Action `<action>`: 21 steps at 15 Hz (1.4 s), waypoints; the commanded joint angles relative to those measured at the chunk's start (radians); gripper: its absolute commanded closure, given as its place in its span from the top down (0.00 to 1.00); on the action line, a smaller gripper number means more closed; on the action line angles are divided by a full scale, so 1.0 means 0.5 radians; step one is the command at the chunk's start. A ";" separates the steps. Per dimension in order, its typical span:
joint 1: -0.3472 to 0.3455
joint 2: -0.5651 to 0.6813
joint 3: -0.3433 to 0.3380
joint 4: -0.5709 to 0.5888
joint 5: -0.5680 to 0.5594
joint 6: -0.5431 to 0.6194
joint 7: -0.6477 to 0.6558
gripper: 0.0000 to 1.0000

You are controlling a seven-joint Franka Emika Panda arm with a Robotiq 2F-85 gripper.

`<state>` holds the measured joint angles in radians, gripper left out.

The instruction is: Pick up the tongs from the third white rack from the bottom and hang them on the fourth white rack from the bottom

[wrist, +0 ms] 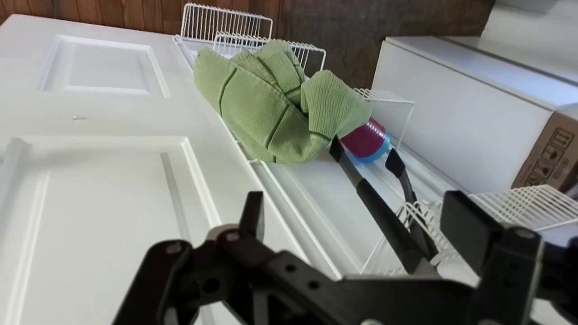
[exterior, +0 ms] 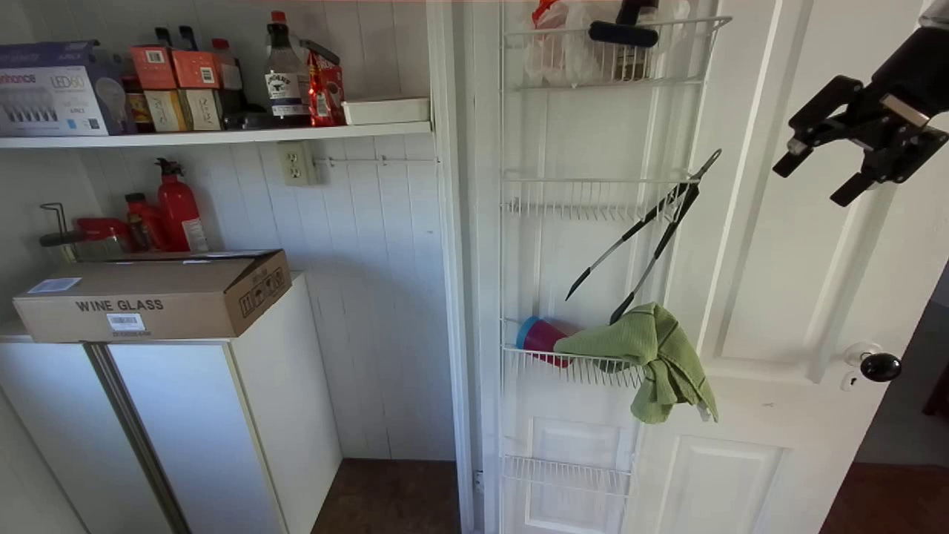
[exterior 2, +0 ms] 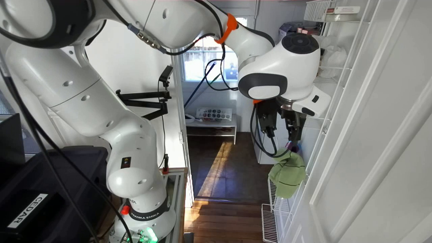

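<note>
"Where are the tongs (exterior: 671, 229)?"

"On the white door (exterior: 793, 297), hanging at the right end of the fourth white rack (exterior: 600, 181). I count three more racks below it."

"How do they look from there?"

"Long, thin and mostly black. The joined end is uppermost, a narrow loop poking above the rail and leaning right. From it the two arms slant down to the left and splay apart, like a lopsided V turned over. Each has a black grip, then bare grey metal, then a flat black tip."

"Both arms level?"

"No, the right one reaches lower. Its tip ends just by the green towel (exterior: 649, 345); whether they touch I can't tell. The left tip hangs near the purple cup (exterior: 545, 337), a little above it. Cup and towel lie on the third white rack (exterior: 593, 359), the towel spilling over its right end."

"What keeps the tongs up there?"

"One arm seems to run down inside the wires, the other outside."

"And the gripper (exterior: 819, 178)?"

"To the right of the tongs, apart from them, both fingers spread wide."
</note>
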<state>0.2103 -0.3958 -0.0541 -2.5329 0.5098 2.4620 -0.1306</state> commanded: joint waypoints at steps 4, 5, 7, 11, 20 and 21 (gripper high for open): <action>-0.020 0.190 0.083 0.161 0.195 0.139 0.345 1.00; -0.027 0.201 0.090 0.184 0.208 0.150 0.374 1.00; -0.037 0.220 0.094 0.232 0.243 0.162 0.391 1.00; -0.036 0.257 0.091 0.305 0.342 0.162 0.372 1.00; -0.049 0.372 0.106 0.403 0.557 0.129 0.306 0.95; -0.051 0.385 0.111 0.409 0.575 0.128 0.299 0.72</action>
<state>0.2020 -0.2354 -0.0189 -2.3578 0.7433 2.5313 0.0434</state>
